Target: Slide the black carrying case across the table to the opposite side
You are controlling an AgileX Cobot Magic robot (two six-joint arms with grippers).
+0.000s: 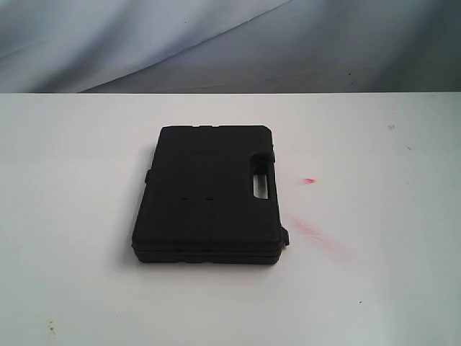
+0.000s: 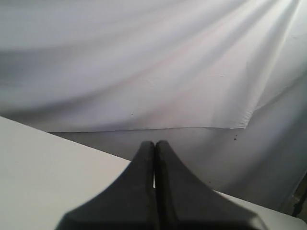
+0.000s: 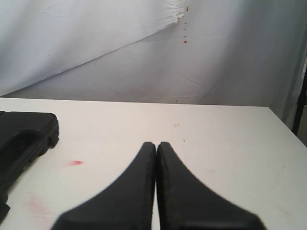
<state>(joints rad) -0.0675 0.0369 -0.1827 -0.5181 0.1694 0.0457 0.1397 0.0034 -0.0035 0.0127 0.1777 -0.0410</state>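
As the near strip of the table point(image 1: 72, 288) is bare and the case point(image 1: 207, 194) lies flat around mid-table, handle slot point(image 1: 261, 178) on its right side, no arm on it, the slide looks unstarted; the whole push is left. L gripper point(image 2: 154, 143) is clenched, fingers pressed together, nothing btwn, by a table edge. R gripper point(image 3: 156, 143) is likewise clamped and empty, with the case well apart. Cloth backdrop point(image 1: 216, 43) behind.

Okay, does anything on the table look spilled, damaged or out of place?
Only stains: a small red mark and a fainter pink smear on the table, beside the handle edge of the case, which lies flat and closed.
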